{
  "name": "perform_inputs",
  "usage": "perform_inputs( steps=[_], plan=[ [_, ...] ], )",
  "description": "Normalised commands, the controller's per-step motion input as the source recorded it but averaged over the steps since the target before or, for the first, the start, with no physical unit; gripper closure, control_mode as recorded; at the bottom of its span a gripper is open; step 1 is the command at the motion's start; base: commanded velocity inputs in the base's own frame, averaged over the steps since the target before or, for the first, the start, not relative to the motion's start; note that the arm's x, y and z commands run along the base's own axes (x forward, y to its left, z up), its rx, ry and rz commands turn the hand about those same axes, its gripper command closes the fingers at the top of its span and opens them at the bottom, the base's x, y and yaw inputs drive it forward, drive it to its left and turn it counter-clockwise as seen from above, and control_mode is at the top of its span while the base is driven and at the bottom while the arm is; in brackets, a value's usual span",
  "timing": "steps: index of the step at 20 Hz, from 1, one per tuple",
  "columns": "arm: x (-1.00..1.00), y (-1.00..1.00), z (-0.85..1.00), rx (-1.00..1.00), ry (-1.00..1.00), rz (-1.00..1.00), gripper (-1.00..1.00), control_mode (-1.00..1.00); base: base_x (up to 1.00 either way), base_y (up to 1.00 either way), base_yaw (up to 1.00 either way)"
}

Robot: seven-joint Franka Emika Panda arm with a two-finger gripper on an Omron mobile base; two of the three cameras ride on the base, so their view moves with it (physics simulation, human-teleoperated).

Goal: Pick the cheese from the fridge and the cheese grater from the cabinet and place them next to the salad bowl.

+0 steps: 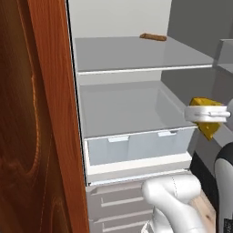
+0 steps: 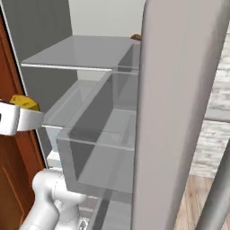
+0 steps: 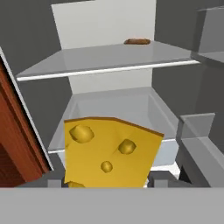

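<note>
Even, flat rendered light with no clear source; soft faint shadows, no glare; edges slightly soft, nothing blurred.

Reddish wood-grain panel (image 1: 32,136) stood at left w/ flat even light. Light wood plank floor (image 2: 197,202) showed lower right, pale brick-pattern wall (image 2: 218,134) behind it, grey wall (image 1: 200,22) at upper right.

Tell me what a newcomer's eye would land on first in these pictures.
The yellow cheese wedge with its holes stands out first, clamped in the claw and held in front of the open fridge. Next comes the small brown bread-like item lying alone at the back of the fridge's upper shelf. Reddish-brown wood-grain cupboard panelling frames the fridge on its left.
</note>
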Motion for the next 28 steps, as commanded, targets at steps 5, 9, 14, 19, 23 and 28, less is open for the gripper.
perform_inputs(
  steps=[5, 9, 14, 19, 23, 28],
  plan=[
    [0.0, 0.0, 0.0, 0.0, 0.0, 0.0, 1.0, 1.0, -1.0, 0.0, 0.08],
    [0.0, 0.0, 0.0, 0.0, 0.0, 0.0, 1.0, 1.0, -1.0, 0.0, 0.07],
    [0.0, 0.0, 0.0, 0.0, 0.0, 0.0, 1.0, 1.0, -1.0, 0.0, 0.06],
    [0.0, 0.0, 0.0, 0.0, 0.0, 0.0, 1.0, 1.0, -1.0, 0.01, 0.05],
    [0.0, 0.0, 0.0, 0.0, 0.0, 0.0, 1.0, 1.0, -1.0, 0.27, 0.01],
    [0.0, 0.0, 0.0, 0.0, 0.0, 0.0, 1.0, 1.0, -0.78, 0.05, 0.11]
  ],
)
